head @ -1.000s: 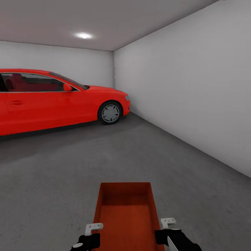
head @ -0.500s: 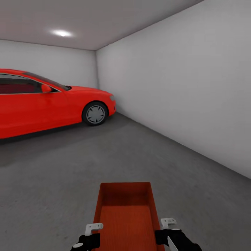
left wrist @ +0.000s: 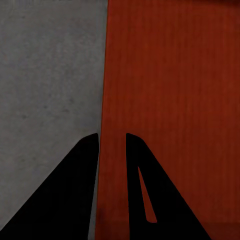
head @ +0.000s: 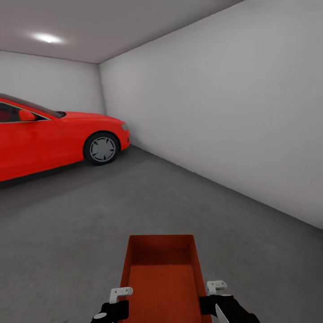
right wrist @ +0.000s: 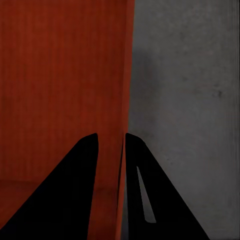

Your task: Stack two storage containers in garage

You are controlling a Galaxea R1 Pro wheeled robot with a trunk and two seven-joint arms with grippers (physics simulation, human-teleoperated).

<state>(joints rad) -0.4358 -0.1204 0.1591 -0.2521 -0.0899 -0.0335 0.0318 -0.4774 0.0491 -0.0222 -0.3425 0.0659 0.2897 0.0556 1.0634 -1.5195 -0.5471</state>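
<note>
Currently in the garage: pale grey walls (head: 233,112), dark grey concrete floor (head: 67,233), a red car (head: 49,139) parked at far left.

One storage container (head: 161,278), orange-red and open-topped, is carried in front of the trunk, clear of the floor, long axis pointing forward. Left gripper (left wrist: 111,145) pinches the container's left side wall, one finger inside, one outside; right gripper (right wrist: 110,145) does the same on the right wall. Both are closed on thin wall edges only.

Second container: none seen on the floor ahead.

Risks, judged:
- Grip is on two thin walls near the near end; uneven lowering could tilt the bin or let a wall slip out.
- Releasing above the concrete would let it drop and skid.
- Driving further left risks nearing the car; further right, the wall.
</note>
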